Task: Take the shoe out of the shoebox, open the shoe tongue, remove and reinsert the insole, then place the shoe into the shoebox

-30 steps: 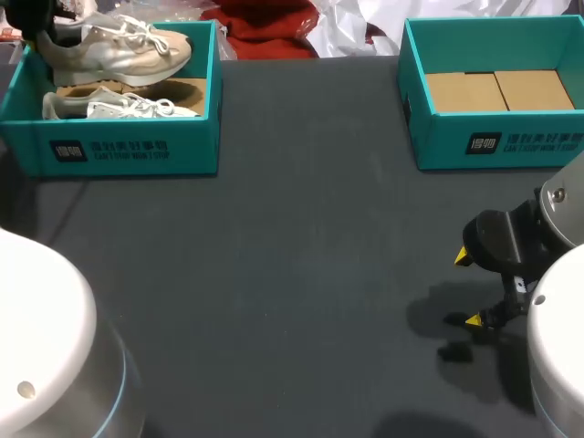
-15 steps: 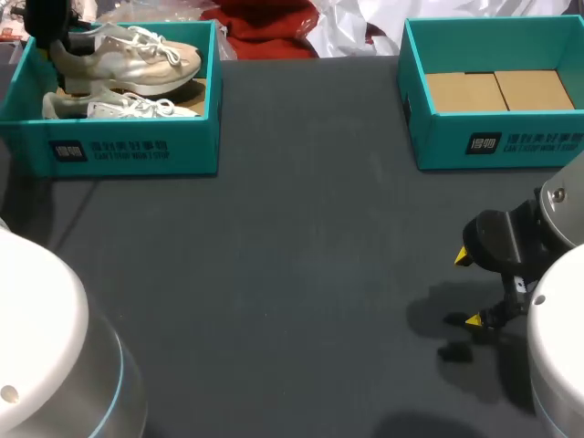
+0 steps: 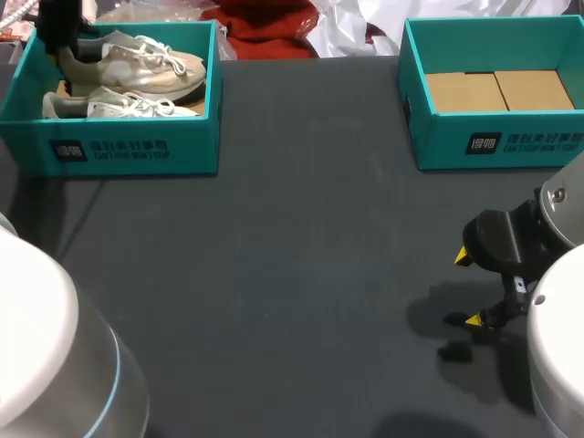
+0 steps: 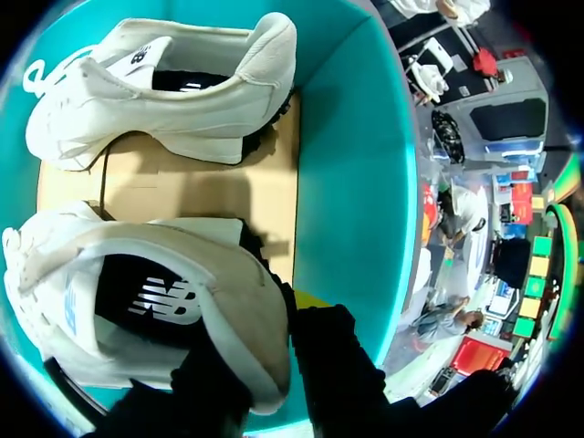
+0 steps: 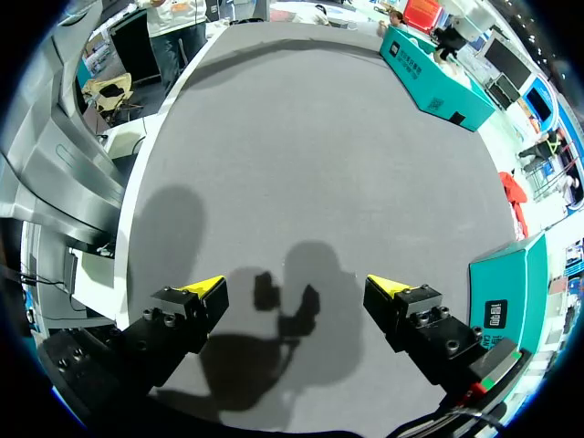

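Note:
In the head view a teal shoebox stands at the far left of the table with two pale sneakers in it. My left gripper is over the box's back left corner, shut on the heel of the upper sneaker. That sneaker hangs low behind the second sneaker. The left wrist view shows the heel collar of the held sneaker pinched in my left gripper. The other sneaker lies on its side on the cardboard floor of the box. My right gripper hangs open and empty over the table near the right.
A second teal shoebox stands at the far right, with only cardboard on its floor; its side shows beside my right gripper. Red cloth and white wrapping lie along the far edge.
My left gripper has lowered the held sneaker into the left box, and the shoe has shifted a little to the right. The right arm has stayed where it was.

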`<state>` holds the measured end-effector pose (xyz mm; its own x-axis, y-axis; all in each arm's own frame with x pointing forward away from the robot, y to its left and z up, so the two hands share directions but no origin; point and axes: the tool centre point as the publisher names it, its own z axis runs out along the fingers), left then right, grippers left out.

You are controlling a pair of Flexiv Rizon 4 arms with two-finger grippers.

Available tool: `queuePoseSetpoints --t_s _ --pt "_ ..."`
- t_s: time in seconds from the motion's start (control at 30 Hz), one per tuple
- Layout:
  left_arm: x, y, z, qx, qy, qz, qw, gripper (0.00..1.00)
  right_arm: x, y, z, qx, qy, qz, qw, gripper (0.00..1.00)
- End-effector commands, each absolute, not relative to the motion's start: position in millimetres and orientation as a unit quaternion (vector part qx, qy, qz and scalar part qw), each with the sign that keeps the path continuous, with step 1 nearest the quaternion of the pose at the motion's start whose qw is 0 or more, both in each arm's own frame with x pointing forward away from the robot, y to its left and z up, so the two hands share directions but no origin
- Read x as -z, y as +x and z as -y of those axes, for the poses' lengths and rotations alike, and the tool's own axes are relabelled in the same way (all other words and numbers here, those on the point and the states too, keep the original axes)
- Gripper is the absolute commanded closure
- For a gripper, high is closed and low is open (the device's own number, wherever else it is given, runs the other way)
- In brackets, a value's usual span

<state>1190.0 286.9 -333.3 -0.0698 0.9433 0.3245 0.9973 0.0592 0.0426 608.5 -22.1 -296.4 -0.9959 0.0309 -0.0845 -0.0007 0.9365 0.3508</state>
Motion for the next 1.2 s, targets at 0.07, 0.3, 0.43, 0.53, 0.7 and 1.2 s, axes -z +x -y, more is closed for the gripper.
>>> queuePoseSetpoints --t_s 0.07,0.3,0.43,0.53,0.7,1.2 --pt "342 1194 -285 0.125 -0.677 0.717 0.109 1.0 297 606 22 -0.177 0.008 -0.983 0.046 0.0" --pt "347 1194 -285 0.138 -0.686 0.707 0.103 1.0 297 606 22 -0.177 0.008 -0.983 0.046 0.0" --pt "350 1195 -285 0.149 -0.686 0.705 0.1 1.0 297 606 22 -0.177 0.008 -0.983 0.046 0.0" --pt "352 1195 -286 0.151 -0.686 0.705 0.099 1.0 297 606 22 -0.177 0.008 -0.983 0.046 0.0" --pt "359 1194 -287 0.152 -0.686 0.704 0.099 1.0 297 606 22 -0.177 0.008 -0.983 0.046 0.0" --pt "364 1192 -291 0.133 -0.685 0.711 0.087 0.65 297 606 22 -0.177 0.008 -0.983 0.046 0.0"
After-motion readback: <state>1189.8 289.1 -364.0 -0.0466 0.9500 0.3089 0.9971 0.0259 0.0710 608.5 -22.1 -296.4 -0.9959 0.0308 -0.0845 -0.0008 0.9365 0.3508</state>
